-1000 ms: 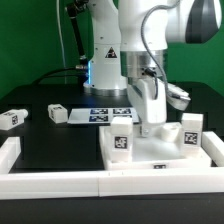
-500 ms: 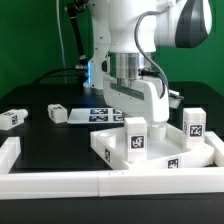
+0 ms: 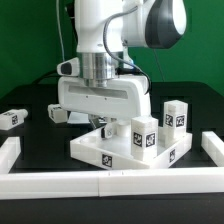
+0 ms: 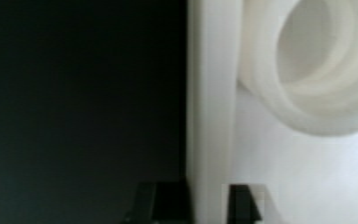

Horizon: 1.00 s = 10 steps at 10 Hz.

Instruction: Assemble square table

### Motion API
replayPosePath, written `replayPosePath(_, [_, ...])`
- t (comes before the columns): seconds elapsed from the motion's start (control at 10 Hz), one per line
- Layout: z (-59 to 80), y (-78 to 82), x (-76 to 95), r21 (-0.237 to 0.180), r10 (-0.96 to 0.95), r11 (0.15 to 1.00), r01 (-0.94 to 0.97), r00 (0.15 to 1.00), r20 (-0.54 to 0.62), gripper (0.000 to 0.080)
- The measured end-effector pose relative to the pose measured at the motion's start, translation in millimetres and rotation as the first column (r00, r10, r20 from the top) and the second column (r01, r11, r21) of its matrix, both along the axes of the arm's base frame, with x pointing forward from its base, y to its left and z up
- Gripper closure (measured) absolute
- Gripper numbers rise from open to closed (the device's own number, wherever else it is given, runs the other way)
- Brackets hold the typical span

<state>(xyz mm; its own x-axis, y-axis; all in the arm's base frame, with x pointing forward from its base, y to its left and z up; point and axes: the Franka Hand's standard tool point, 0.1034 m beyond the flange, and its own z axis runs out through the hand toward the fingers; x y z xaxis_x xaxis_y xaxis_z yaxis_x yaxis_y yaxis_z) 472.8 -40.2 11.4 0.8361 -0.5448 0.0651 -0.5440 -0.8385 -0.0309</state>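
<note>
The arm's gripper [image 4: 204, 198] is down on the tabletop [image 3: 92, 152]. In the wrist view the slab's raised rim [image 4: 211, 100] runs straight between the two fingers, so the jaws look pinched on that rim, not spread. The tabletop sits turned corner-on, just behind the front rail [image 3: 100, 183].

Best guess, the step in hand is swinging or sliding the slab so a free corner hole ends up within reach. The next move would be to let go cleanly, then fetch a loose leg [image 3: 57, 113] at the exterior view's left. A second loose leg [image 3: 10, 118] lies further out.

No real containers here. The closest thing is the rimmed slab itself, with two legs standing on it: the near leg [image 3: 143, 137] and the far leg [image 3: 175, 114] toward the exterior view's right.
</note>
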Motion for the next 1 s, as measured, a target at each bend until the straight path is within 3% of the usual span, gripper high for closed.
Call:
replayPosePath(0.2, [-0.5,-2.7,-0.5,-0.010,0.096,0.995,-0.096,0.995,-0.004,0.0736])
replayPosePath(0.4, [-1.3,-13.0,3.0,-0.033,0.322,0.946,-0.322,0.947,-0.014,0.0736])
replayPosePath(0.6, [0.5,-34.9,18.0,-0.062,0.571,0.819,-0.571,0.821,-0.015,0.0736])
replayPosePath(0.7, [2.7,-34.1,24.5,-0.080,0.668,0.741,-0.667,0.744,-0.020,0.0736])
replayPosePath(1.0, [1.9,-34.9,24.0,-0.086,0.745,0.661,-0.746,0.665,-0.040,0.0736])
